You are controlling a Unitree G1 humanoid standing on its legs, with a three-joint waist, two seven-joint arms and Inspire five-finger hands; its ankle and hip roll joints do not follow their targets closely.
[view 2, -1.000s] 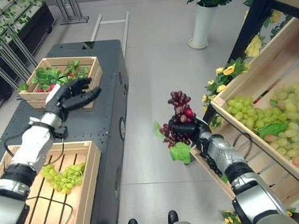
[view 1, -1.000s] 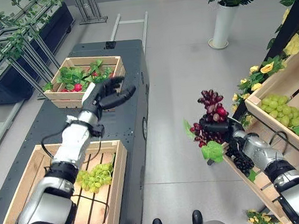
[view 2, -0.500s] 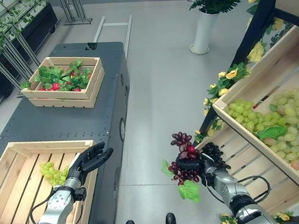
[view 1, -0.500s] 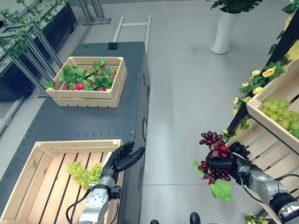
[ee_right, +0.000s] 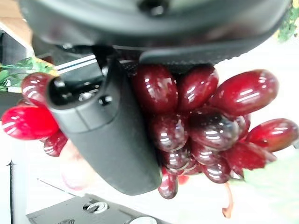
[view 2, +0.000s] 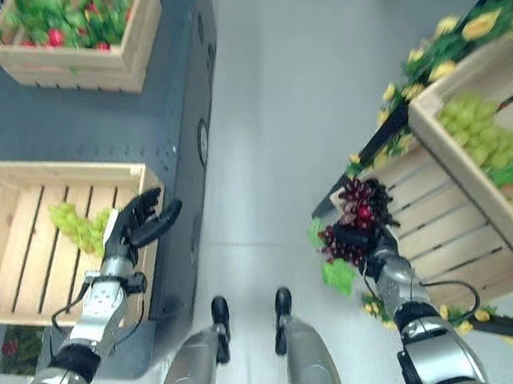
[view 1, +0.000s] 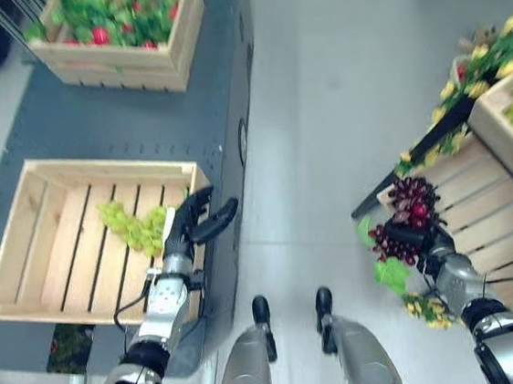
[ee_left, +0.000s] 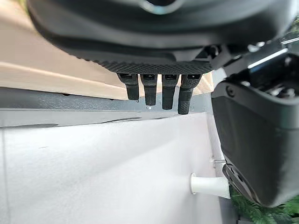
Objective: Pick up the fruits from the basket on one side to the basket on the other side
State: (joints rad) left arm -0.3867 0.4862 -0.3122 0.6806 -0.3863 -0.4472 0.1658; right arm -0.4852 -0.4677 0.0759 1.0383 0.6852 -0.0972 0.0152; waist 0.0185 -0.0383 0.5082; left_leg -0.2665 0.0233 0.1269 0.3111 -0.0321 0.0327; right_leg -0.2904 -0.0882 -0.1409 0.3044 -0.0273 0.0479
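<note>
A bunch of dark red grapes (view 1: 405, 224) with a green leaf (view 1: 392, 275) hangs over the floor, beside the lower wooden shelf (view 1: 479, 210). My right hand (view 1: 434, 245) is shut on it. In the right wrist view the thumb (ee_right: 107, 133) presses across the red grapes (ee_right: 201, 116). My left hand (view 1: 192, 226) is open at the right rim of the near wooden crate (view 1: 97, 163), on the dark cart. Its fingers (ee_left: 159, 91) are straight and hold nothing. A bunch of green grapes (view 1: 135, 229) lies in that crate, just left of the hand.
A second crate (view 1: 124, 64) with leafy greens and red fruit stands farther back on the dark cart (view 1: 84, 123). On the right, a slanted shelf crate (view 2: 471, 133) holds several green grape bunches, with yellow flowers (view 1: 489, 44) around it. Grey floor (view 1: 321, 103) lies between cart and shelf.
The camera has tilted down. My left arm has drawn back from the far crate to the near crate's rim. My right hand has lowered with the red grapes.
</note>
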